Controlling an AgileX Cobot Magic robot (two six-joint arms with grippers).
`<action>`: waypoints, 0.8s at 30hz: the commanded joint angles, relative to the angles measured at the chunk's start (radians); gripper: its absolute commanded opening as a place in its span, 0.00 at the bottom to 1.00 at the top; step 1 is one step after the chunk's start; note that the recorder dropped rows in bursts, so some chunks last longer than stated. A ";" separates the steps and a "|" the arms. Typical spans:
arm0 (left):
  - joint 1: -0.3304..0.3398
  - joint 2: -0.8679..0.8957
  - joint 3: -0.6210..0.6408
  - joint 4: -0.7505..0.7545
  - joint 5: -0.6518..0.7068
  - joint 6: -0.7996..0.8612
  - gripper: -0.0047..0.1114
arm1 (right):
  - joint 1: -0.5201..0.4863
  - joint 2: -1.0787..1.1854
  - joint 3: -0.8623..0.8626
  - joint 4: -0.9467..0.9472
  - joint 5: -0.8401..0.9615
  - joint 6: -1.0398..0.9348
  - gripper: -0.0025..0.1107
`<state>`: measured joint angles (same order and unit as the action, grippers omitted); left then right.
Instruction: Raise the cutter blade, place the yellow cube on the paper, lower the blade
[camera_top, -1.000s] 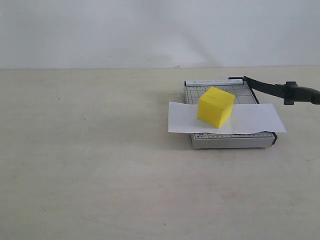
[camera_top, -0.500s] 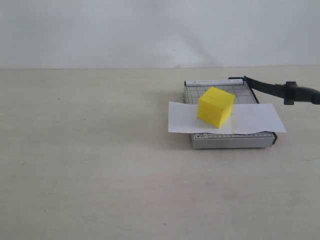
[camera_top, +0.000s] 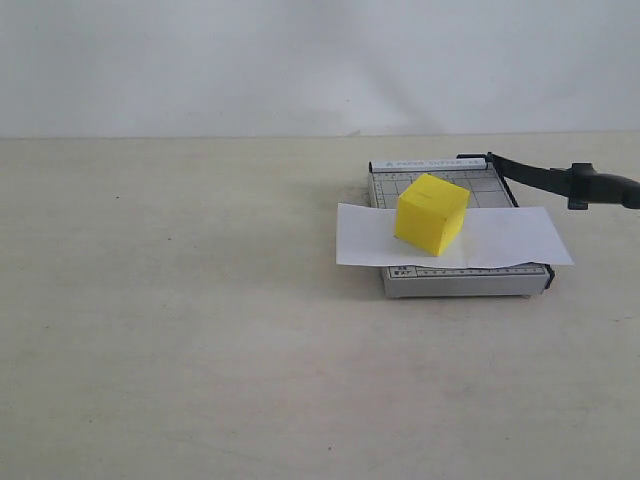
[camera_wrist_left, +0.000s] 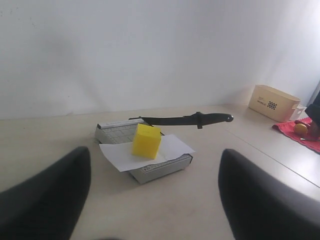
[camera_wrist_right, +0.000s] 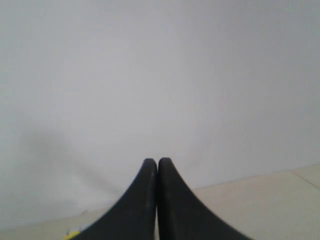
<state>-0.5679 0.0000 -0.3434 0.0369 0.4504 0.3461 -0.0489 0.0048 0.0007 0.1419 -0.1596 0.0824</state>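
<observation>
The yellow cube (camera_top: 431, 213) stands on the paper (camera_top: 510, 238), which lies across the grey trimmer base (camera_top: 460, 282). The cutter blade (camera_top: 545, 178) is lifted off the base and slants out to the right, its thick handle (camera_top: 600, 187) held in nothing. Neither gripper shows in the exterior view. In the left wrist view my left gripper (camera_wrist_left: 153, 155) is open and empty, well short of the cube (camera_wrist_left: 146, 141), the paper (camera_wrist_left: 172, 146) and the raised blade (camera_wrist_left: 170, 120). My right gripper (camera_wrist_right: 158, 161) is shut on nothing and faces a white wall.
A beige box (camera_wrist_left: 274, 101) and a red cloth (camera_wrist_left: 305, 137) with an orange object on it lie past the trimmer in the left wrist view. The pale table (camera_top: 200, 300) runs back to a white wall.
</observation>
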 joint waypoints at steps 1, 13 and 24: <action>0.004 0.000 0.004 0.004 -0.010 -0.003 0.62 | 0.001 -0.005 -0.001 0.031 -0.042 0.065 0.02; 0.004 0.000 0.024 0.093 -0.081 -0.003 0.62 | 0.001 -0.005 -0.001 0.031 -0.041 0.089 0.02; 0.004 0.000 0.171 0.162 -0.287 -0.018 0.62 | 0.001 -0.005 -0.001 0.031 0.021 0.087 0.02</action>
<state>-0.5679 0.0008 -0.2026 0.1945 0.2448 0.3430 -0.0489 0.0048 0.0007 0.1735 -0.1574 0.1691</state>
